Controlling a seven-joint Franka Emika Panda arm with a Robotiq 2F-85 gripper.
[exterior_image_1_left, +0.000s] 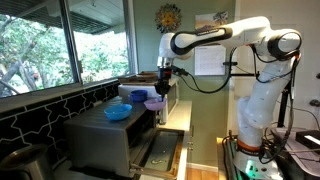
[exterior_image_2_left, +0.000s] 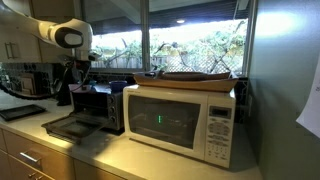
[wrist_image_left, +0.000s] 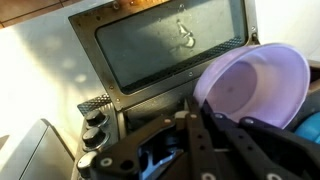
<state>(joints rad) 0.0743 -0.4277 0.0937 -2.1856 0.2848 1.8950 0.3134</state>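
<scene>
purple bowl (wrist_image_left: 255, 85), bare inside, rim pinched by fingers (wrist_image_left: 192, 122), over toaster oven (wrist_image_left: 160, 45), door open

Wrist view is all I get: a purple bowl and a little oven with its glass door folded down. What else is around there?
Observer: A white microwave stands right next to the oven.
Operator: Is the purple bowl the only bowl?
Observer: No, a blue bowl lies on top of the oven, near the purple bowl.
Operator: And what is behind it all?
Observer: Wide windows, with green trees outside.
</scene>
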